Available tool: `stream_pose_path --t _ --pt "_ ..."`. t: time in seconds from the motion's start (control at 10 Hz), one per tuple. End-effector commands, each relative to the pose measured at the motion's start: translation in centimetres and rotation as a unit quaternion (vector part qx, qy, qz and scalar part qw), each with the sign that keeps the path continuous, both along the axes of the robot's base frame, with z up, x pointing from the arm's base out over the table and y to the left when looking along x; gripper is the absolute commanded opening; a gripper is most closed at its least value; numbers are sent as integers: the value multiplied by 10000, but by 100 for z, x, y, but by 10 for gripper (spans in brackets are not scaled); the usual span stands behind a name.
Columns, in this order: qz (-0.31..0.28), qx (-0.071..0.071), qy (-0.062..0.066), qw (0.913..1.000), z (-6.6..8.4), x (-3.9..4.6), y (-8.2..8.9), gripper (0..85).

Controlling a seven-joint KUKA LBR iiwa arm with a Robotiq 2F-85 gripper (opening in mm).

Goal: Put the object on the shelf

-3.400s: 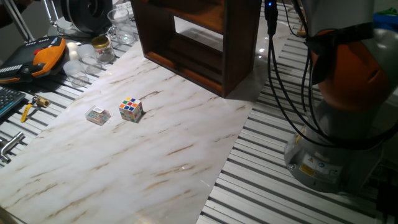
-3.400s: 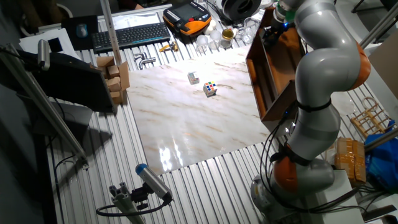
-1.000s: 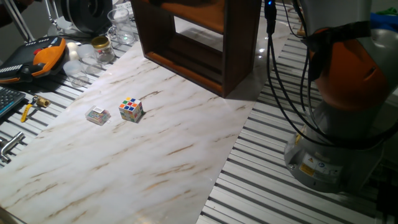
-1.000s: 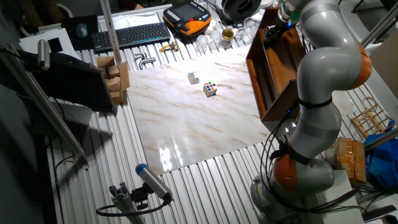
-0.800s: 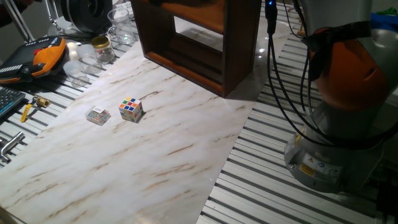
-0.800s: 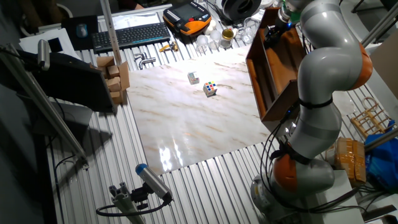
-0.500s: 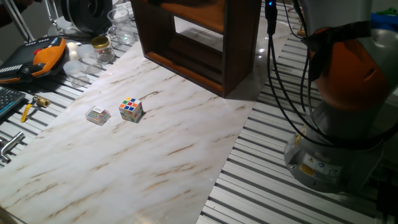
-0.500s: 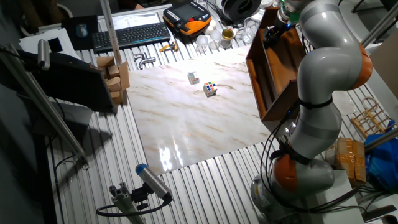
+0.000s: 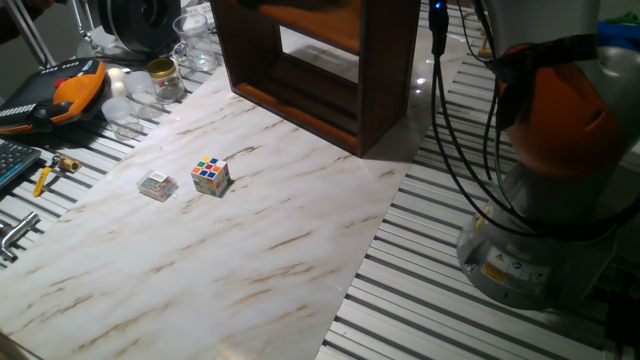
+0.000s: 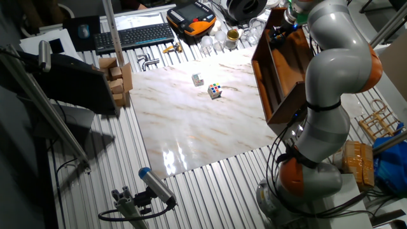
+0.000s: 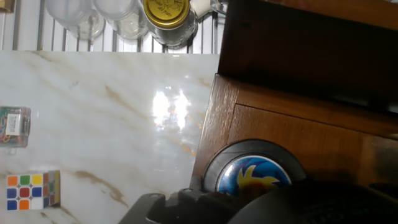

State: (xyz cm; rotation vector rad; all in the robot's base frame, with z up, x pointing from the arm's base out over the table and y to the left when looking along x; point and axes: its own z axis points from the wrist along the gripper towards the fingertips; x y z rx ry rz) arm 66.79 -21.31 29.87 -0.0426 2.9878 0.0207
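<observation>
- One flat round black disc (image 11: 256, 173) lies on top of the dark brown wooden shelf (image 11: 298, 134), just ahead of the end effector (image 11: 205, 208) in the hand view.
- Its glossy face carries a blue emblem with yellow and orange flame shapes inside a black rim.
- Only the dark body of the end effector shows at the bottom edge; whether its fingers are spread or pressed together cannot be told.
- Left of the end effector, on the marble worktop (image 11: 99, 124), sit a Rubik's cube (image 11: 31, 190) and a small clear box (image 11: 13, 126).
- Beyond them stands a gold-lidded jar (image 11: 166, 17).
</observation>
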Motion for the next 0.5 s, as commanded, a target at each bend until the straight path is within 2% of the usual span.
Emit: stream_pose_path --t 0.0,0.4 --pt "8 4 5 10000 0 1 -1 850" --pt "23 -59 28 10000 94 -16 3 850"
